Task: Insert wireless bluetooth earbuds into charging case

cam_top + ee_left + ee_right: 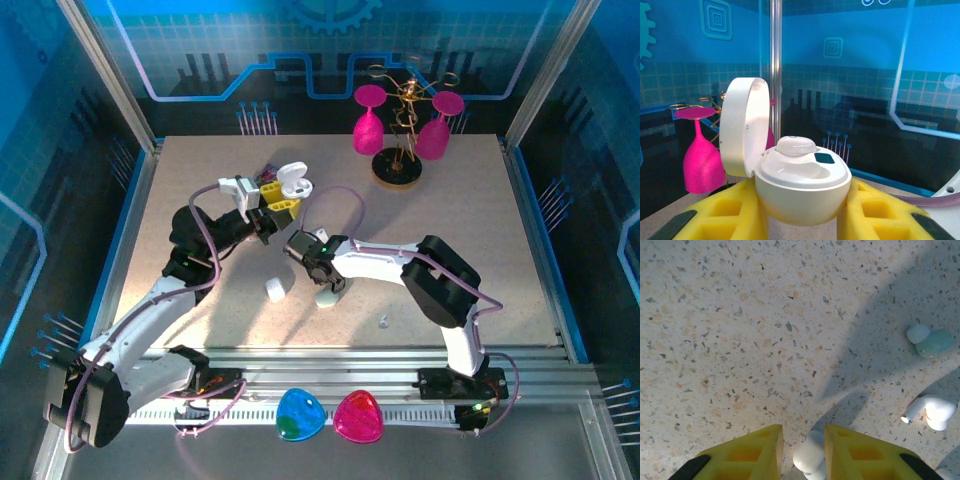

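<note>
White earbud [796,145] in open case [802,192]

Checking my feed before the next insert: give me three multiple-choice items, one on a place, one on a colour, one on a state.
1. Where is the open charging case? A on the table; B in the left tool; C on a shelf.
2. What colour are the glasses on the rack? A pink; B green; C clear.
3. What does the right tool hold? A nothing; B a lid; C a white earbud.
B: its yellow fingers clamp the case. A: both are pink. A: the earbud still lies on the table.
</note>
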